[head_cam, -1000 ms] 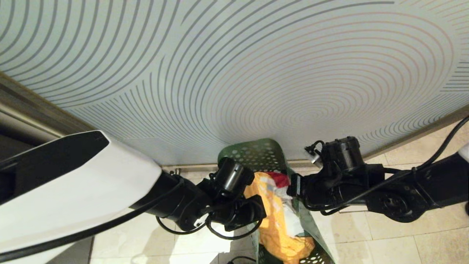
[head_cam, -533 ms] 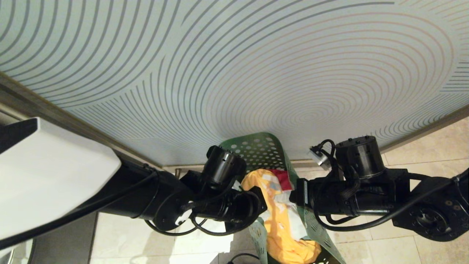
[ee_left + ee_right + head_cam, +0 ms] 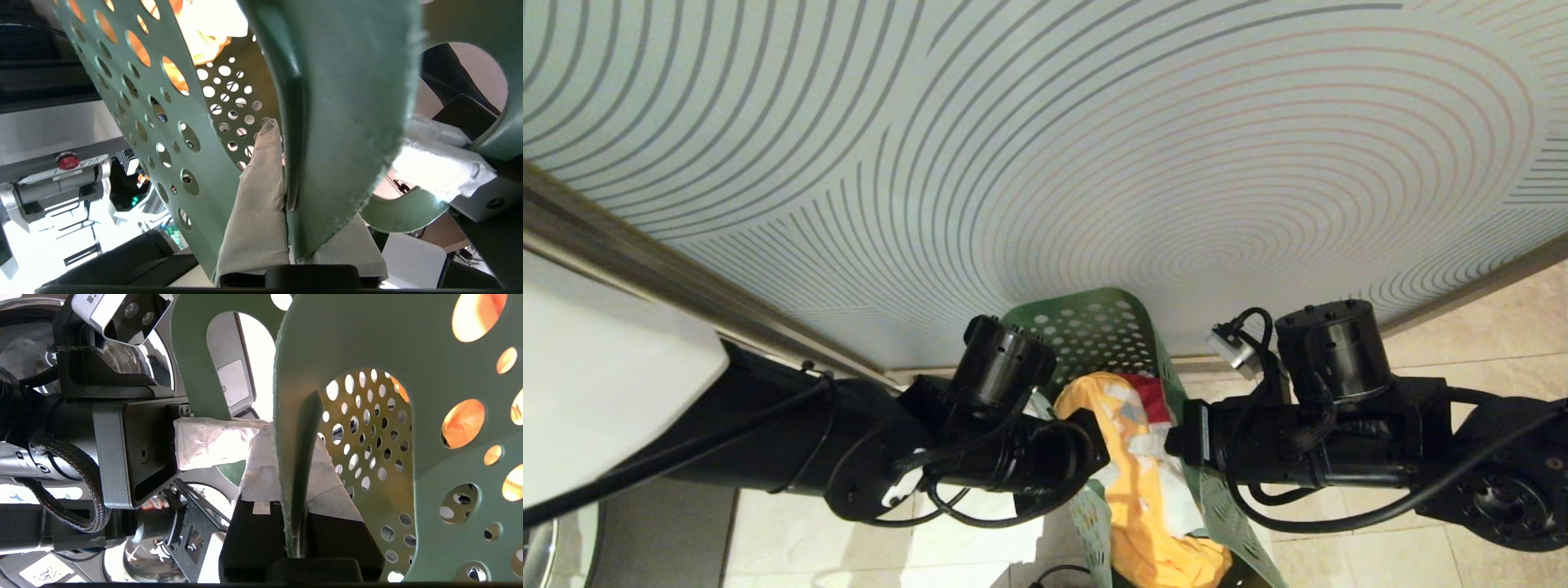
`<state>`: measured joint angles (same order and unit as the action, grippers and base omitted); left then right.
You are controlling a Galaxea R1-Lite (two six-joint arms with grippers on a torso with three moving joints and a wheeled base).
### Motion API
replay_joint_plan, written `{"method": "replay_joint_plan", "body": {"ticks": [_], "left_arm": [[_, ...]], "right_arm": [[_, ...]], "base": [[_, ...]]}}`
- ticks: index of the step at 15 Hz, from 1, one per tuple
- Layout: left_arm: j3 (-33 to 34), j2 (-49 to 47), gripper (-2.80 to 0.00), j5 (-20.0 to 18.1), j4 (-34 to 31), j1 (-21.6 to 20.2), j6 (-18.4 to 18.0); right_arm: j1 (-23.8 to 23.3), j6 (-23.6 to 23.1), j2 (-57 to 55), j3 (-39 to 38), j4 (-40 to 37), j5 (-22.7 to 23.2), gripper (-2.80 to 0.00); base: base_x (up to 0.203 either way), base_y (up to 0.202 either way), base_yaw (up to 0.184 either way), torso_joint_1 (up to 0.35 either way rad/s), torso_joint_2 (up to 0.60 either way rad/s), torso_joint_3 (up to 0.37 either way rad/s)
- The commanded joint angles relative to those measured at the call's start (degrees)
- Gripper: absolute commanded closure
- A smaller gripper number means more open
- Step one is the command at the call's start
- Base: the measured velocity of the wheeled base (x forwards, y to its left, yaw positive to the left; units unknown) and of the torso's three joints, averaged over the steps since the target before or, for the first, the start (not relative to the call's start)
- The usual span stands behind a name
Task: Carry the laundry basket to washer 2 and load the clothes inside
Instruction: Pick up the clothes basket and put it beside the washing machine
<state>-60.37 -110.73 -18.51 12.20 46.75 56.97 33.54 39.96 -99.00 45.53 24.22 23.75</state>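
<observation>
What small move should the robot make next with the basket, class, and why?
Probably keep lifting evenly: the left gripper and right gripper are each shut on a wall of the laundry basket, the clothes lie inside, and washer doors are in view.

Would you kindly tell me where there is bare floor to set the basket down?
Bare floor tiles lie right of the laundry basket, below the patterned wall. Inside it is crowded with the clothes.

Head looks down; both wrists press against the laundry basket [image 3: 1094, 335].
</observation>
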Motion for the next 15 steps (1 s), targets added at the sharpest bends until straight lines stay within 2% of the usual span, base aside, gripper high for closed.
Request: {"method": "replay_joint_plan", "body": {"ticks": [1,5,15], "left_arm": [[0.96,0.6,0.0,-0.12,0.01,0.01,0.34],[3.42,2.01,0.0,-0.29,2.3,0.01,0.43],[6.67,4.03,0.0,-0.51,3.0,0.18,0.46]], "right_arm": [[0.05,0.21,0.03,-0.27,0.12,0.16,0.0],[0.13,0.21,1.17,-0.27,-0.04,0.16,0.0],[0.21,0.49,1.15,-1.15,-0.58,0.16,0.0]], "base": [[0.0,0.0,0.0,0.0,0.0,0.0],[0.0,0.0,0.0,0.001,0.0,0.063],[0.0,0.0,0.0,0.002,0.0,0.198]]}}
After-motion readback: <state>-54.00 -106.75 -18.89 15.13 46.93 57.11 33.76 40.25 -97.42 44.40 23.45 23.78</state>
